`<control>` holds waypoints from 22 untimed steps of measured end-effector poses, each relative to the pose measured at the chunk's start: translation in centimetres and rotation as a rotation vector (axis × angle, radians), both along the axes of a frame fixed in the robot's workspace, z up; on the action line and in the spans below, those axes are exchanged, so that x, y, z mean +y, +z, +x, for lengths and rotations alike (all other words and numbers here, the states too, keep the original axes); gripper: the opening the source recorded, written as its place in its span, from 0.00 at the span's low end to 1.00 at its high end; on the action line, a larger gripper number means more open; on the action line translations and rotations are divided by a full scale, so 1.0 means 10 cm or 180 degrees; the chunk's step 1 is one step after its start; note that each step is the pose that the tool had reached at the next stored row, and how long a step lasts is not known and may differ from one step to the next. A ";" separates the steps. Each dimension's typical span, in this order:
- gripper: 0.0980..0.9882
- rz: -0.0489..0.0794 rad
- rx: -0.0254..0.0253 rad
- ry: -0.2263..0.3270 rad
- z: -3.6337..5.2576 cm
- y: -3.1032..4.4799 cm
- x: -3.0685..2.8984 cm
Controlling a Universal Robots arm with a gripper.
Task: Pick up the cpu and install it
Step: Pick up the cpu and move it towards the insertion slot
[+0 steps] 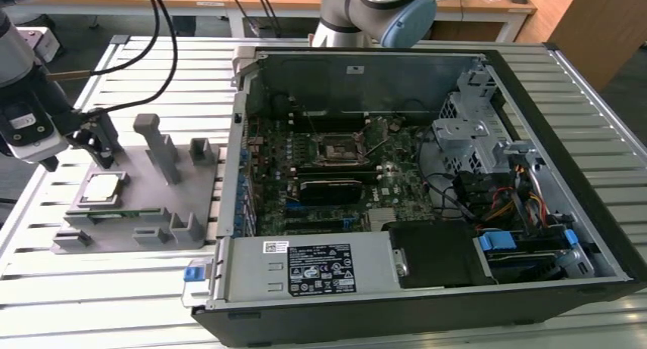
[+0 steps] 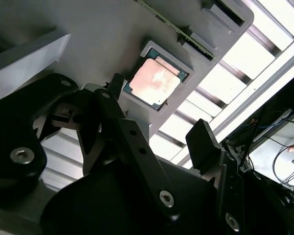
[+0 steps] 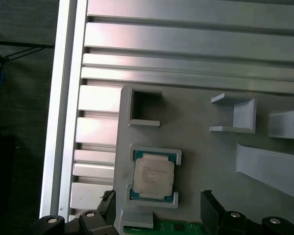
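Note:
The cpu (image 1: 101,188), a small square chip with a shiny metal top, lies flat in a raised pocket of the grey plastic fixture (image 1: 192,191) at the exterior view's left. Both wrist views show the cpu (image 2: 154,81) (image 3: 153,175) seated in its pocket. My gripper (image 1: 98,148) hangs just above and behind it, open, with nothing between its black fingers (image 2: 202,142). Those fingers (image 3: 209,205) stand to either side of the pocket, apart from the chip. The dark square socket (image 1: 337,148) sits on the motherboard inside the open computer case.
A thin green memory stick (image 1: 106,213) lies in a slot of the fixture beside the cpu. Upright grey posts (image 1: 157,144) rise from the fixture close to the gripper. The case wall (image 1: 241,122) stands between the fixture and the motherboard. A slatted aluminium table (image 1: 121,288) carries everything.

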State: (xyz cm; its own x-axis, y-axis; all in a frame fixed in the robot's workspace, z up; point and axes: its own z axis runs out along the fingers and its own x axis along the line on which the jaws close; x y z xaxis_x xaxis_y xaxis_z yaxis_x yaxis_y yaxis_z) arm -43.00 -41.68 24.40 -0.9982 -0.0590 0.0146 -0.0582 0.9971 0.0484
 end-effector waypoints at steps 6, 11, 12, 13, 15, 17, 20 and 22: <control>0.77 0.0000 -0.0001 -0.0008 0.000 -0.090 0.000; 0.77 0.0000 -0.0001 -0.0011 0.000 -0.141 0.000; 0.77 0.0000 -0.0001 -0.0011 0.000 -0.148 0.000; 0.77 0.0000 -0.0001 -0.0011 0.000 -0.154 0.000; 0.77 0.0000 -0.0001 -0.0011 0.000 -0.164 0.000; 0.77 0.0000 -0.0001 -0.0011 0.001 -0.176 0.001; 0.77 0.0000 -0.0001 -0.0011 0.000 -0.194 0.004; 0.77 0.0000 -0.0001 -0.0011 0.001 -0.206 0.008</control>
